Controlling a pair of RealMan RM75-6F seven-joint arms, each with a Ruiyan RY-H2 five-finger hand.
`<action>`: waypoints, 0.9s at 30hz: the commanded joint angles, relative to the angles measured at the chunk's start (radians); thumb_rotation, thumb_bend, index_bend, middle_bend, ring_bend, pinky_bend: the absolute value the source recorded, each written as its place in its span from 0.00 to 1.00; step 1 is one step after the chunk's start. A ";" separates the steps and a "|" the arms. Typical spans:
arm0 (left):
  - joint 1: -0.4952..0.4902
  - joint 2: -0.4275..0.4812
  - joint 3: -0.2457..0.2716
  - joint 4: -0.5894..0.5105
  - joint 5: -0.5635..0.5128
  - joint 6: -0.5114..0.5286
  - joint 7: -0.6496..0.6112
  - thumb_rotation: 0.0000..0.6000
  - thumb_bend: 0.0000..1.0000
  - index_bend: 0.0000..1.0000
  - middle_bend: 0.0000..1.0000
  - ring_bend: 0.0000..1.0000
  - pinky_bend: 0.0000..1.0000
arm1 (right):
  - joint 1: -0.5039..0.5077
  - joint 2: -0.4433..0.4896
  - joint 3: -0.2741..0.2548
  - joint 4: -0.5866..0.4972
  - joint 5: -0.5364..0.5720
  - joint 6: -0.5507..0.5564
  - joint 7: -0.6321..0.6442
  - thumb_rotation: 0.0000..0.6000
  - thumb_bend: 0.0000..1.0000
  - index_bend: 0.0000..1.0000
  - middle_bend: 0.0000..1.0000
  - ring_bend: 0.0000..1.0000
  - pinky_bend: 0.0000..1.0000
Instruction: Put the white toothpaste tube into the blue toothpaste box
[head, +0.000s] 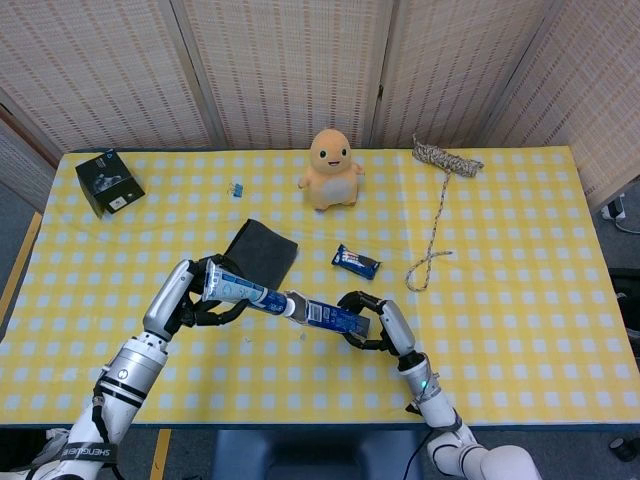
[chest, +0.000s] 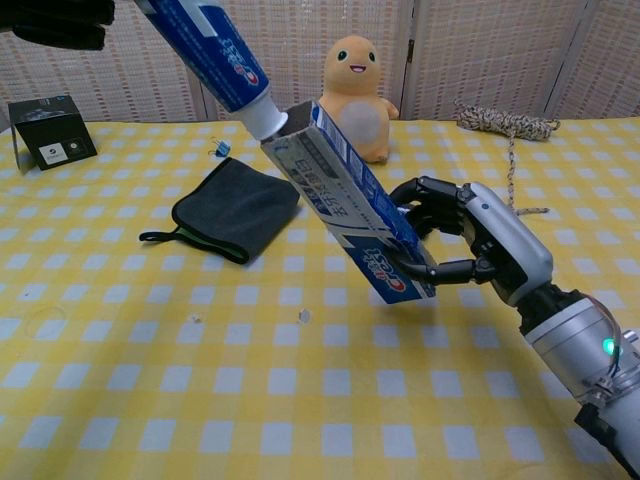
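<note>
So we've got the left hand (head: 195, 298) wrapped around the white toothpaste tube (head: 243, 291), holding it up off the tabletop (head: 520, 240) with the cap end aimed toward 3 o'clock. The right hand (head: 372, 322) grips the blue toothpaste box (head: 330, 314), also lifted, open end facing 9 o'clock. From the chest view the tube (chest: 215, 62) slants down from the upper left, and its white cap sits right at the open mouth of the box (chest: 345, 212), just touching or barely in; we can't tell which. The fingers (chest: 430, 198) of the right hand (chest: 470, 240) curl around the box's lower end.

Other stuff around: a dark grey cloth (head: 259, 253) at about 12 o'clock from the tube, an orange plush toy (head: 331, 168) further back, a small blue snack packet (head: 357, 262), a coiled rope (head: 440, 190) off toward 2 o'clock, a black box (head: 108, 182) at the far left corner, and a tiny blue clip (head: 238, 188).
</note>
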 joint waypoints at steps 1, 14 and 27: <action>-0.004 -0.005 0.001 0.002 -0.004 0.001 0.000 1.00 0.57 0.97 1.00 1.00 1.00 | 0.002 -0.002 0.001 -0.002 0.001 0.002 0.001 1.00 0.35 0.46 0.40 0.47 0.49; -0.028 -0.052 0.017 0.023 -0.019 0.013 0.027 1.00 0.57 0.97 1.00 1.00 1.00 | 0.016 -0.018 0.021 -0.044 0.016 0.007 0.022 1.00 0.35 0.46 0.40 0.47 0.49; -0.011 -0.060 -0.013 0.000 -0.022 0.034 -0.032 1.00 0.57 0.97 1.00 1.00 1.00 | 0.005 -0.024 0.031 -0.041 0.026 0.026 0.050 1.00 0.35 0.46 0.40 0.47 0.49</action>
